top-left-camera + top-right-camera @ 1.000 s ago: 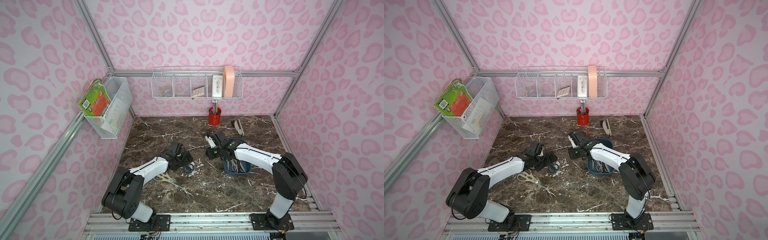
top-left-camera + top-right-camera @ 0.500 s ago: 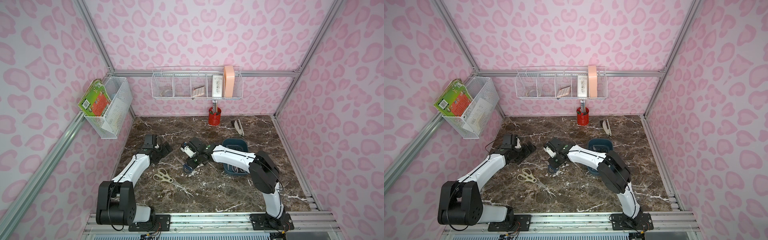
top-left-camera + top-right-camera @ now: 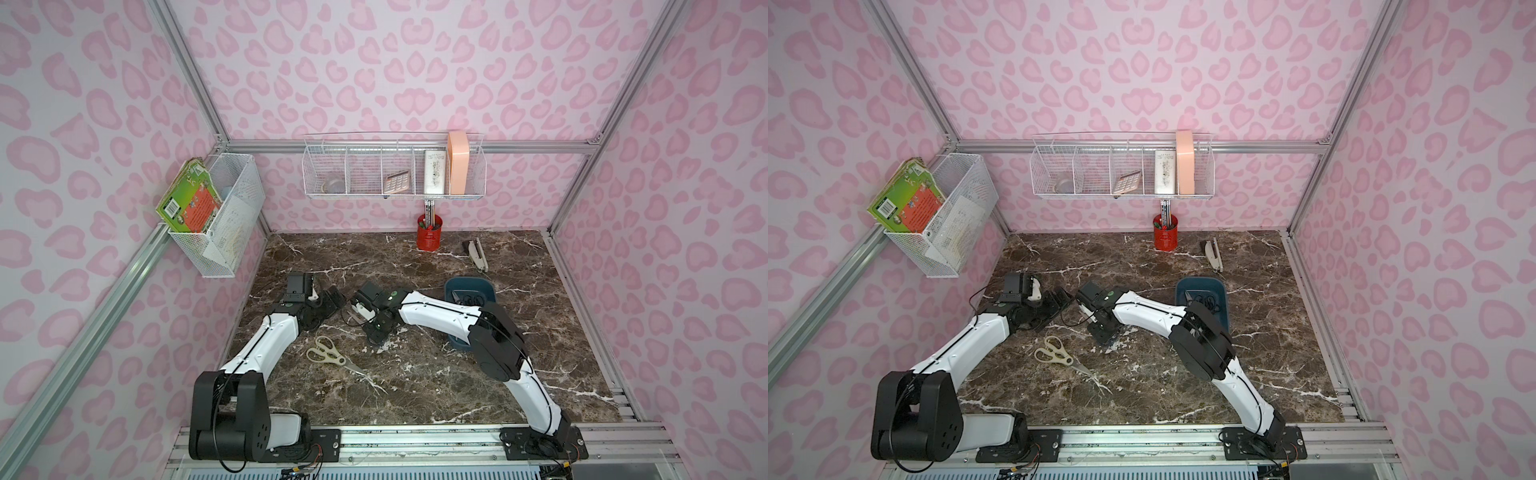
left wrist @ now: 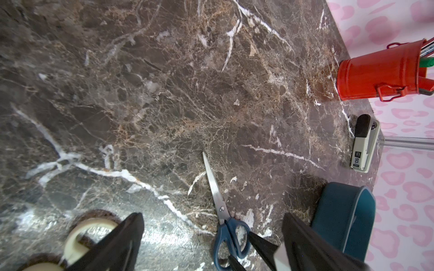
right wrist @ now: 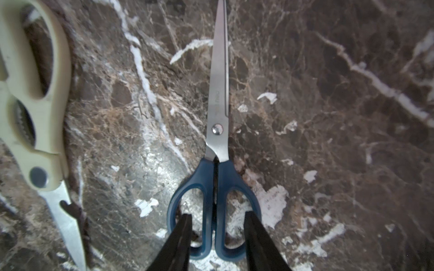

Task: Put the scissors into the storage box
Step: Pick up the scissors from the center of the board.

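1. Pink blotch-patterned walls (image 3: pixel 415 62) on a metal frame close in the scene. A long wire basket (image 3: pixel 395 170) hangs on the back wall and a second wire basket (image 3: pixel 232 216) on the side wall.
2. The table (image 3: pixel 415 395) is dark brown marble with white veins and pale scuffs near its middle. A red pen cup (image 3: pixel 430 235) and a stapler (image 3: pixel 476 253) stand by its back edge.
3. The storage box (image 3: pixel 469 286) sits on the robot's right half of the table, partly hidden by the right arm in both top views. Black-handled scissors (image 3: pixel 467 298) lie inside it.
4. The left end effector (image 4: pixel 212 218) hangs over the table with its fingers spread wide. It holds nothing and touches nothing.
5. The right end effector (image 5: pixel 217 223) points down at the table, its fingers partly apart and straddling the handle loops of the navy scissors (image 5: pixel 217 131). Whether the fingers press on the handle cannot be told.
6. The navy scissors lie flat on the table between the two arms with blades closed, outside the storage box.
7. The cream shears (image 3: pixel 328 357) lie flat nearer the front edge, beside the navy scissors and not touching them.
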You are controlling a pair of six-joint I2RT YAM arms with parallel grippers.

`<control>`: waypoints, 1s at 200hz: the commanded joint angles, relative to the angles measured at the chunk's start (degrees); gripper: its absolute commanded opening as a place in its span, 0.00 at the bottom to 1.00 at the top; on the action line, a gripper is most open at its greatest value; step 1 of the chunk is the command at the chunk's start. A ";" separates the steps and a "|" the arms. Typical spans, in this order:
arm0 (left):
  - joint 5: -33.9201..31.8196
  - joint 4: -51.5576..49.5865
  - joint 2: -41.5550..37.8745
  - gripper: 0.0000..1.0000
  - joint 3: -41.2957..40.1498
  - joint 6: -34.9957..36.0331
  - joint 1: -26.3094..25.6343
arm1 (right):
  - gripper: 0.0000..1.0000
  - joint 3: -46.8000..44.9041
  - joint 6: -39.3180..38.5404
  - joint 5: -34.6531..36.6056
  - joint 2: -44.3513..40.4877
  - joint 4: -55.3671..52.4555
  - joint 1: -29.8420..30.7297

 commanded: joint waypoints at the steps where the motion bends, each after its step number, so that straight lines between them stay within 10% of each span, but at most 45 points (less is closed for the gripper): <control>1: -0.61 -0.18 -0.99 0.97 0.05 -0.11 1.04 | 0.38 1.35 -0.36 2.41 0.18 -2.78 0.13; 200: -1.02 -0.64 -2.07 0.97 -0.32 -0.22 5.21 | 0.11 6.20 -0.79 3.05 8.62 -9.65 0.07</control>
